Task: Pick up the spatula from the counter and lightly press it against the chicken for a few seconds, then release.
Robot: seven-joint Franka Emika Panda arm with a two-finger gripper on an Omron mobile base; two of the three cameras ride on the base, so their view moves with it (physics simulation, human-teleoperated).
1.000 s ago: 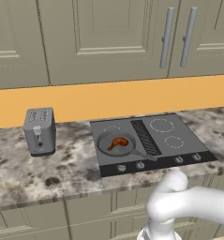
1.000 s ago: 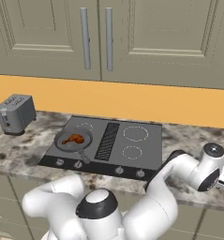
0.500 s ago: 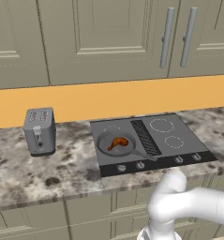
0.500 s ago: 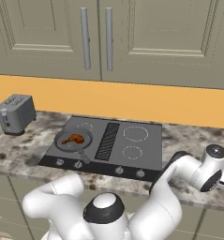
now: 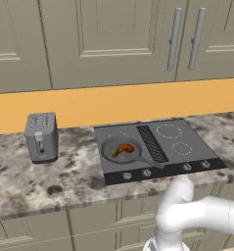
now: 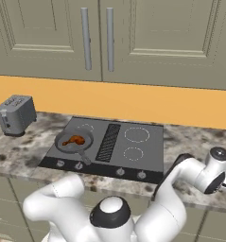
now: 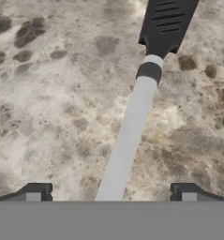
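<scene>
1. The spatula (image 7: 130,132) is lying flat on the speckled stone counter (image 7: 57,93). In the hand view its pale grey handle is running from the bottom middle up to a dark collar. The black slotted blade is running off the top edge, right of centre.
2. The gripper (image 7: 111,193) is hanging over the near end of the handle with its claw spread apart. One dark fingertip (image 7: 34,192) is showing at the bottom left and the other at the bottom right. The handle is passing between them, closer to neither, and no contact is showing.
3. The chicken (image 5: 123,148) (image 6: 75,140), a browned drumstick, is sitting in a dark frying pan (image 5: 107,155) (image 6: 62,144). The pan is standing on the left side of the black cooktop (image 5: 199,147) (image 6: 147,152), with its handle pointing toward the knobs along the front edge.
4. In the right base view the arm (image 6: 195,172) is bending out to the right of the cooktop. Its wrist is hanging over the counter (image 6: 190,137) near the picture's right edge, well apart from the pan.
5. A grey toaster (image 5: 41,137) (image 6: 15,115) is standing on the counter (image 5: 64,176) to the left of the cooktop.
6. An orange backsplash (image 5: 113,104) is running behind the counter, and grey-green cabinet doors (image 5: 113,39) with long metal handles are hanging above it.
</scene>
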